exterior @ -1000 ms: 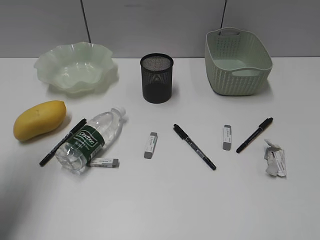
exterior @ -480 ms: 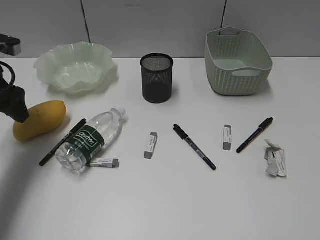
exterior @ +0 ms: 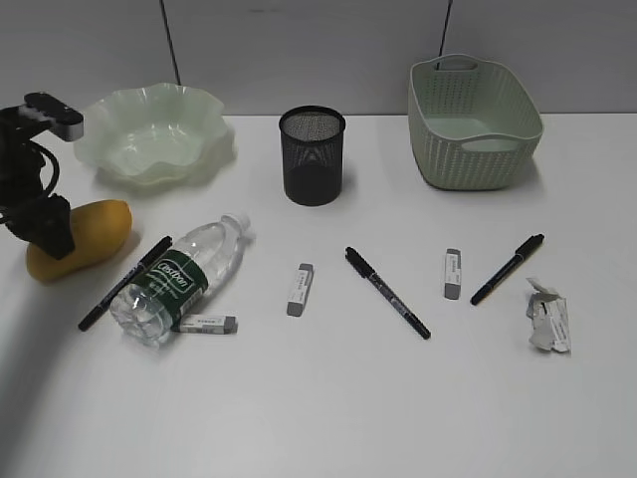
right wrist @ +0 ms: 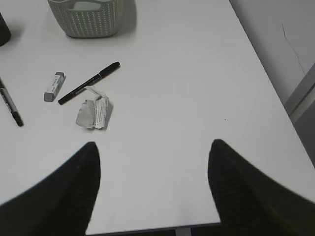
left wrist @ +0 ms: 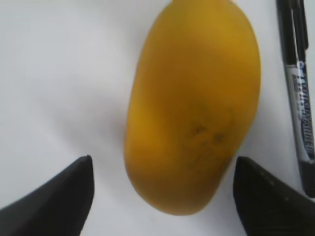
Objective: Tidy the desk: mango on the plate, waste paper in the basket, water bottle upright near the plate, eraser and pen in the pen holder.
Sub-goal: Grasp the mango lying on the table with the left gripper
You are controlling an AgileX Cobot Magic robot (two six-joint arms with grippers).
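Over the mango [left wrist: 194,110]: left pincer [left wrist: 162,196] newly arrived, spread apart; right pincer [right wrist: 152,184] apart.

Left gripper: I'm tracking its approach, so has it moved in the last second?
Yes. Absent earlier, the left gripper has come in from the left edge and now covers the mango's left side, below the plate.

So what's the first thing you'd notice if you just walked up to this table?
The yellow mango at the left edge, because it is the only bright thing on the white table, and a black robot gripper hangs over it with its jaws open on either side. Next comes the clear water bottle lying on its side beside the mango. Pens and erasers lie scattered across the middle.
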